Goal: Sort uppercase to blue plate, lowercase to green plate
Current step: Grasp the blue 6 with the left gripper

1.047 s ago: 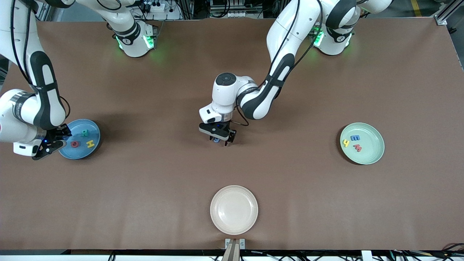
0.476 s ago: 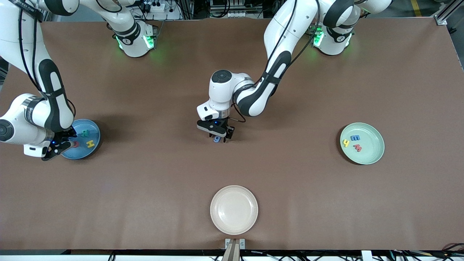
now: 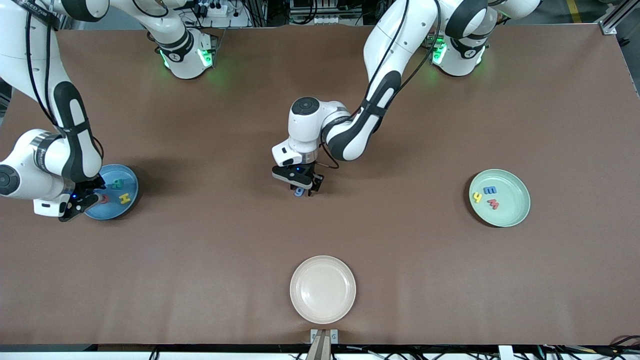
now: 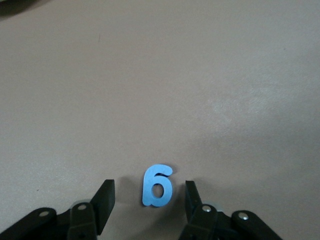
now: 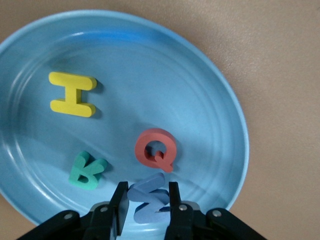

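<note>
Blue g [image 4: 157,185]: lies flat on the brown counter [image 3: 450,280] near its middle, between the two fingers of the left gripper [image 4: 149,202], apart from both.
Left gripper: down at the counter around the blue g, jaws spread with a gap on each side of the letter, grasping nothing.
Blue M [image 5: 148,198]: pinched on edge between the fingers of the right gripper [image 5: 145,200], tilted, just above the floor of the blue plate [image 5: 210,95] and close to the red Q.
Right gripper: clenched on the blue M, low over the blue plate near the rim that faces the right arm's end of the counter.
Blue plate: sits at the right arm's end of the counter; in the front view the right arm covers part of it.
Yellow H [image 5: 73,94]: flat in the blue plate, apart from the other letters.
Red Q [image 5: 155,149]: flat in the blue plate, just beside the held M.
Teal-green R [image 5: 87,170]: flat in the blue plate, near the Q and the gripper's finger.
Green plate [image 3: 515,212]: at the left arm's end of the counter, well apart from both grippers.
Yellow h [image 3: 477,197], blue three-pronged letter [image 3: 491,190], red w [image 3: 493,203]: all flat in the green plate, grouped close together.
Cream plate [image 3: 323,289]: on the counter nearer to the front camera than the blue g.
</note>
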Robot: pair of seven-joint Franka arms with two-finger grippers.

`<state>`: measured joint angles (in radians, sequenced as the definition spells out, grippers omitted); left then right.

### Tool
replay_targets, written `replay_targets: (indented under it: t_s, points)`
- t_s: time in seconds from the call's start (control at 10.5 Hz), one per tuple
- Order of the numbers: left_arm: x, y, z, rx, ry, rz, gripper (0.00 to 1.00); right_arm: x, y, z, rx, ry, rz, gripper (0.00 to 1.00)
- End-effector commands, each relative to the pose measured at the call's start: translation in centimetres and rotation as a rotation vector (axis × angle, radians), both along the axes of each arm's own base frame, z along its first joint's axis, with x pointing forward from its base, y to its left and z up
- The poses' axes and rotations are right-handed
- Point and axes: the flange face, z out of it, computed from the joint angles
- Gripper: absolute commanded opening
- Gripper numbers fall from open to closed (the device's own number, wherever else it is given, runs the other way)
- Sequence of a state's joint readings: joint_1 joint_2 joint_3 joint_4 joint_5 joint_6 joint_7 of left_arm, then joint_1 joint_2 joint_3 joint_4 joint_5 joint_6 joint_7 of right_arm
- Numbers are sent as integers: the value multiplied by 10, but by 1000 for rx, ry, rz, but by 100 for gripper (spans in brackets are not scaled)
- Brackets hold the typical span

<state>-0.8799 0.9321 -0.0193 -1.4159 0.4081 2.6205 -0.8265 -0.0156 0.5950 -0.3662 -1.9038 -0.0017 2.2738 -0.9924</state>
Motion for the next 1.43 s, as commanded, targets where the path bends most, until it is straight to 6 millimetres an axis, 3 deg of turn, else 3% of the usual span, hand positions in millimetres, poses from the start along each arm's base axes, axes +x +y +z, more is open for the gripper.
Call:
replay_targets:
  t_s: [0.0, 0.1, 0.29, 0.38, 0.48, 0.57, 0.67, 0.76, 0.95, 1.05, 1.14, 1.33]
  points:
    - [1, -1, -7, 17, -17, 5, 61, -6, -4, -2, -16, 25, 45, 28]
    - [0, -2, -7, 17, -17, 3, 58, -7, -7, -3, -16, 27, 43, 28]
    - [0, -2, -7, 18, -17, 3, 42, -10, -10, -9, -9, 40, 62, 28]
    - [1, -2, -6, 17, -18, 5, 25, -10, -10, -9, -9, 40, 62, 28]
    - [1, -3, -5, 14, -20, 3, 5, -10, -10, -9, -9, 41, 61, 36]
    - [1, -3, -3, 12, -21, 6, 0, -10, -8, -11, -11, 44, 58, 60]
    - [1, -3, 0, 8, -22, 11, 0, -10, -7, -12, -11, 46, 57, 65]
    - [5, -2, 10, 16, -24, 21, 0, -9, -6, -11, -11, 46, 59, 78]
    - [23, 12, 66, 72, -25, 82, 0, -8, -4, -11, -11, 51, 56, 82]
    - [48, 34, 113, 72, -38, 144, 0, -7, -2, -8, -4, 56, 51, 82]
    - [59, 53, 159, 104, -39, 194, 0, -4, 2, -4, 1, 58, 38, 82]
    - [118, 154, 248, 161, 42, 227, 0, 2, 8, 3, 8, 30, -3, 82]
